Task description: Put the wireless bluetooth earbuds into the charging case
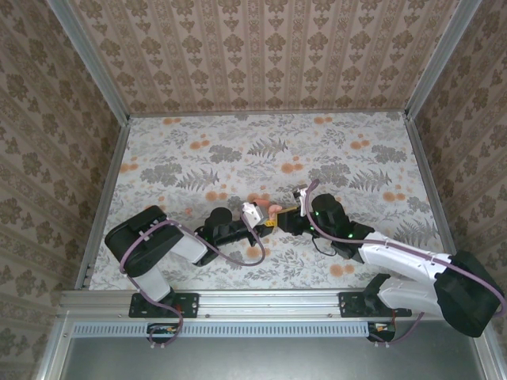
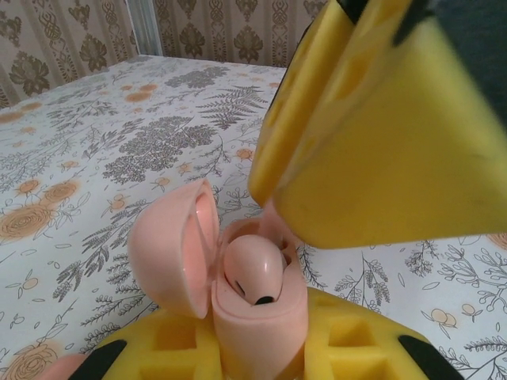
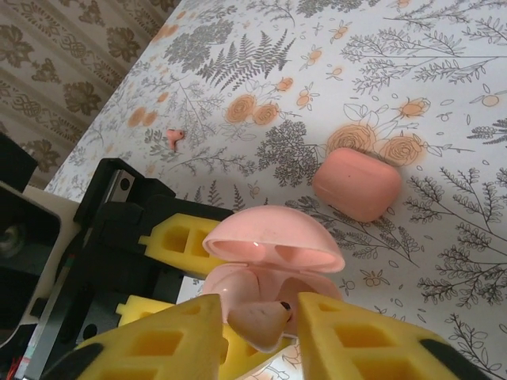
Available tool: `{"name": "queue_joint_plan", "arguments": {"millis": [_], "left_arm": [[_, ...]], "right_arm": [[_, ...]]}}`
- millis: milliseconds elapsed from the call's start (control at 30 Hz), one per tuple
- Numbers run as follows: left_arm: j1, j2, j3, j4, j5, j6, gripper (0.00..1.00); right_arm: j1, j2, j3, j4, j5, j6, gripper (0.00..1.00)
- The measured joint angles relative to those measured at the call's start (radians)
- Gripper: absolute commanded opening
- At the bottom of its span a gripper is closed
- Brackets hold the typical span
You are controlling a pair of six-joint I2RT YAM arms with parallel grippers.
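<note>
Left wrist view: the left end effector is clamping the charging case between its yellow pads, with the lid hanging open to one side.
Earbud: one earbud is lying in the open well of the case, rounded back up, and it looks not quite pressed home.
Right end effector: the right end effector is hovering directly over that bud with its fingers standing a little apart on either side. I cannot tell whether they are pinching it or already clear of it.
Second earbud: a second earbud is lying loose on the surface, well apart from the case.
Step in hand: seating the first bud, as I am reading it.
Doing it well: the case should be kept steady and level. The bud should go straight down along the well's axis. The right fingers should be spreading only once the bud is sitting flush, then lifting clear without brushing the lid.
Surface: the surface is carrying a grey fern and orange flower print that is camouflaging small pink parts. A pink rounded pod is resting on it near the case.
Room: walls in damask wallpaper are enclosing three sides, and a metal rail is carrying both arm bases.
</note>
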Motion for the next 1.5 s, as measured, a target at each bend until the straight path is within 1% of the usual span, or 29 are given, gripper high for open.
{"name": "queue_joint_plan", "arguments": {"millis": [300,567,667,800,967,1133,1233,1500], "left_arm": [[0.0,-0.005,0.0,0.0,0.0,0.0,0.12],[0.0,-0.014,0.0,0.0,0.0,0.0,0.12],[0.0,-0.021,0.0,0.0,-0.001,0.0,0.12],[0.0,-0.032,0.0,-0.002,-0.005,0.0,0.12],[0.0,-0.05,0.0,-0.002,-0.009,0.0,0.12],[0.0,-0.05,0.0,-0.005,-0.012,0.0,0.12],[0.0,-0.05,0.0,-0.008,-0.012,0.0,0.12],[0.0,-0.051,0.0,-0.009,-0.012,0.001,0.12]], "right_arm": [[0.001,-0.043,0.0,-0.001,0.0,0.0,0.43],[0.001,-0.113,0.0,-0.053,0.008,0.002,0.45],[0.001,-0.161,0.017,-0.133,0.021,0.012,0.47],[0.0,-0.192,0.109,-0.303,0.038,0.06,0.47],[0.0,-0.151,0.228,-0.5,0.013,0.158,0.47],[0.0,-0.08,0.258,-0.611,-0.038,0.24,0.46],[0.001,-0.042,0.279,-0.646,-0.055,0.26,0.46],[0.001,0.01,0.327,-0.646,-0.073,0.265,0.47]]}}
